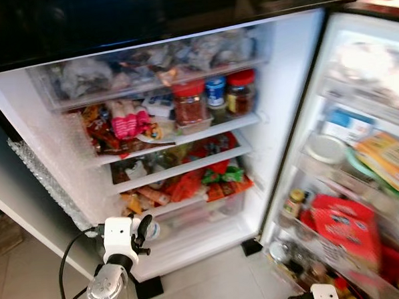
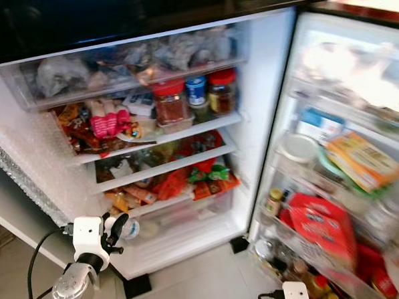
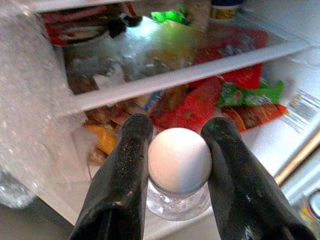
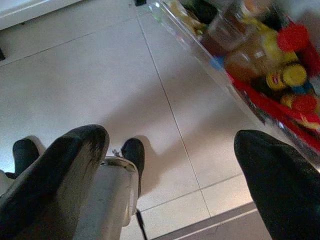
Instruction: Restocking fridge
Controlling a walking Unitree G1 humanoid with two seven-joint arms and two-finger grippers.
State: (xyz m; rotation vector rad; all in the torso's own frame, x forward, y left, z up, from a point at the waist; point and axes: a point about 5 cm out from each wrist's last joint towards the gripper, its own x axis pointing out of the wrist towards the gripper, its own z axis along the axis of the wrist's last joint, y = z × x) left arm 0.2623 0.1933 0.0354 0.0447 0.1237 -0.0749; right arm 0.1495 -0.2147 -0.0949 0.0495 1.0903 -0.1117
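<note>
The open fridge (image 1: 287, 105) stands before me, its shelves packed with jars and snack packets. My left gripper (image 1: 145, 231) is raised at the fridge's lower left, near the bottom shelves. It is shut on a clear plastic bottle with a white cap (image 3: 179, 160), and the cap sits between the two black fingers (image 3: 125, 170). The bottle (image 1: 153, 230) pokes out toward the lowest shelf. My right gripper (image 4: 170, 165) hangs low over the tiled floor, open with nothing between its fingers; its wrist (image 1: 323, 294) shows by the door's foot.
The fridge door (image 1: 361, 161) swings open on the right, its racks crammed with boxes, jars and bottles. A clear drawer (image 1: 209, 212) sits at the fridge bottom. Red and green packets (image 3: 235, 95) crowd the shelf ahead of the bottle. Pale tiled floor (image 4: 100, 75) lies below.
</note>
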